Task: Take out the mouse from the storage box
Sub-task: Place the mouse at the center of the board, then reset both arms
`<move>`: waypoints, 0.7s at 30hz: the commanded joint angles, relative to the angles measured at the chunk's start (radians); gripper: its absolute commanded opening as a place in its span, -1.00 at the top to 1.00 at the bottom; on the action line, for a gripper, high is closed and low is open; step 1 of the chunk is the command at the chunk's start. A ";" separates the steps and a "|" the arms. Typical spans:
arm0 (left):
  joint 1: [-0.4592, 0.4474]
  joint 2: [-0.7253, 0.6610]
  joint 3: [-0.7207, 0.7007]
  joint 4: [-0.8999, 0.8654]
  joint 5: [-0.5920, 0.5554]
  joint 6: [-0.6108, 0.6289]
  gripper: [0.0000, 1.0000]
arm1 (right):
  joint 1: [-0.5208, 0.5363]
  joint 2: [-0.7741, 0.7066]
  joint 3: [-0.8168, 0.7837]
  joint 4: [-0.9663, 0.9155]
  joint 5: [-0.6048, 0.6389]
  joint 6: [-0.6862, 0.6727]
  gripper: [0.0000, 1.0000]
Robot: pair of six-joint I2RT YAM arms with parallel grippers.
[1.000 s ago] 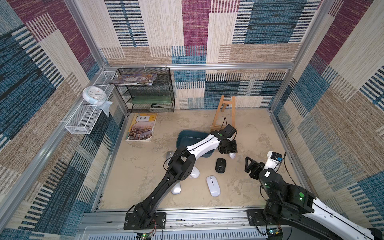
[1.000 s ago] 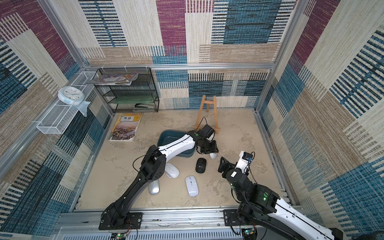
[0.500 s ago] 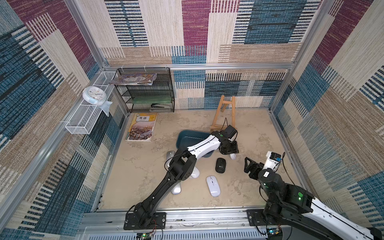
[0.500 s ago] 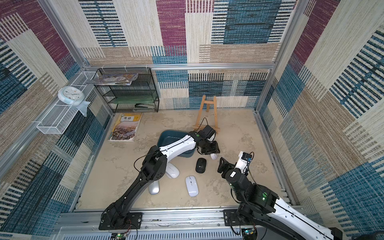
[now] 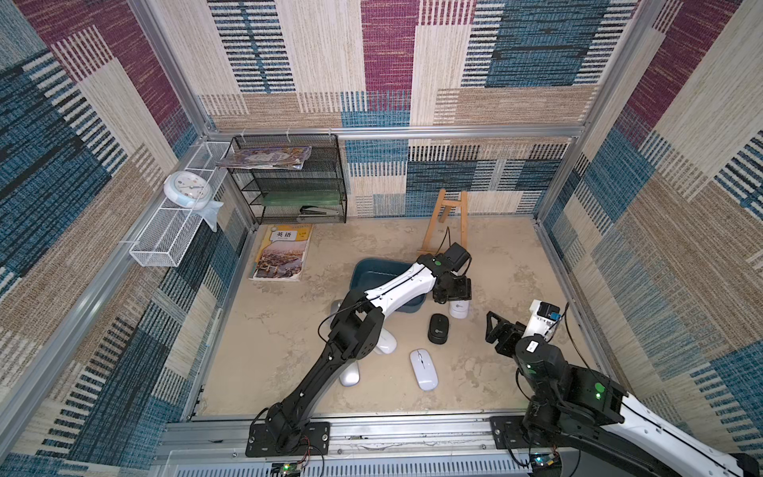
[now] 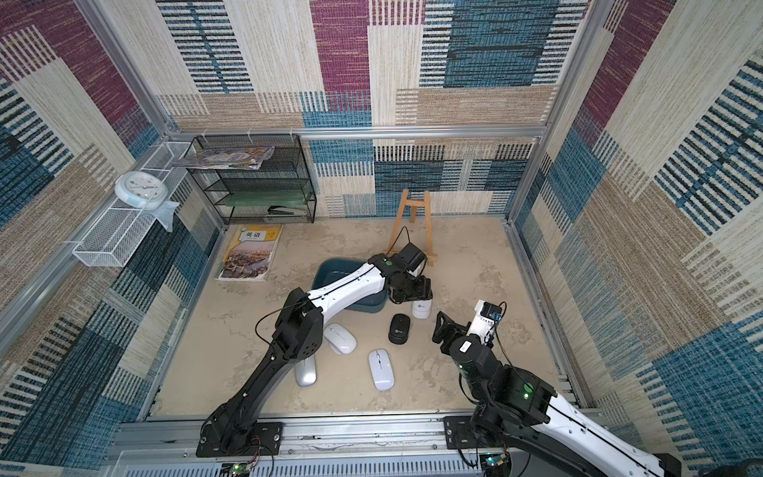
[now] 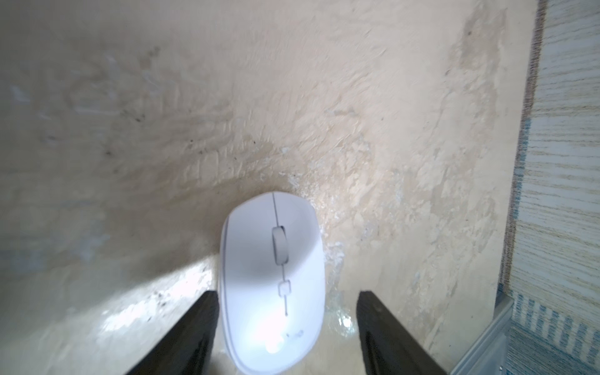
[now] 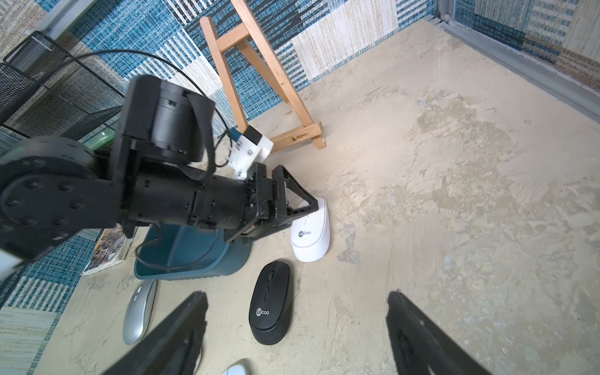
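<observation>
Sandy desk [image 5: 516, 264], carpet walls [image 5: 536, 49]. Your left pincer [image 7: 287, 295] is spreading away from the white mouse [image 7: 272, 259] it was pinching a second ago; the mouse is now lying on the desk just beside the box [image 5: 371, 270], outside it. Your right pincer [image 8: 296, 293] is hanging spread, empty. Judging: release is finishing; you are free to withdraw.

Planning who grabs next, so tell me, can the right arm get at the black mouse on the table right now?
Probably yes. The right gripper is open and faces the black mouse across bare table. The left gripper, open over the white mouse beside it, might crowd the approach.
</observation>
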 commanded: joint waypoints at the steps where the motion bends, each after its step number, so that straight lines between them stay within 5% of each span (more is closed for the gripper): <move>1: -0.002 -0.062 0.001 -0.058 -0.074 0.065 -0.50 | 0.000 0.001 0.008 0.008 0.009 -0.009 -0.79; 9: -0.002 -0.376 -0.222 -0.100 -0.239 0.175 -0.65 | 0.000 0.043 0.074 -0.027 0.040 -0.064 -0.80; 21: 0.007 -1.173 -1.185 0.337 -0.665 0.252 -0.82 | 0.000 0.182 0.125 0.041 0.035 -0.192 -0.99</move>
